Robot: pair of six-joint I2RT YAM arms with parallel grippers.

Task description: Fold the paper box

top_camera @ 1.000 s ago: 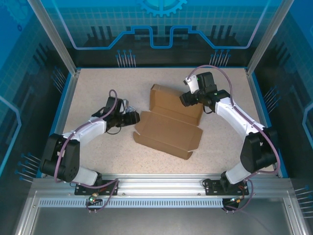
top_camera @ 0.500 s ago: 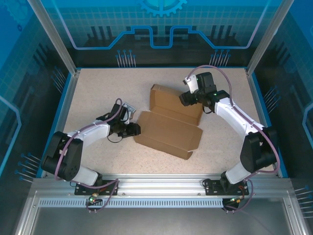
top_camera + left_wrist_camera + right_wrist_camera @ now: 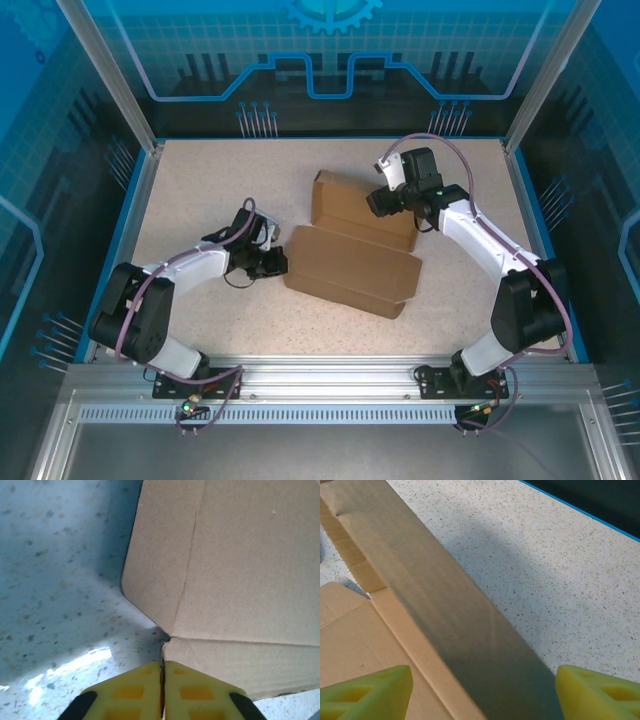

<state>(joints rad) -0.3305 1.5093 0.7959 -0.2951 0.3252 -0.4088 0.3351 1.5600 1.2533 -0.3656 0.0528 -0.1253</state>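
Speckled table (image 3: 200, 190) holds the paper box (image 3: 350, 265): light, stiff, bends at creases; grab a flap edge. Left gripper (image 3: 162, 662) is pinched shut at its corner, right gripper (image 3: 485, 675) is wide.

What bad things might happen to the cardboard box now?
1. The left gripper is shut, its tips right at a corner notch of the paper box. Pushing from there might crumple that corner or slide the whole box instead of folding it.
2. The right gripper is open above the box's raised back wall, not clamping it, so the box could shift or that wall could flop down.
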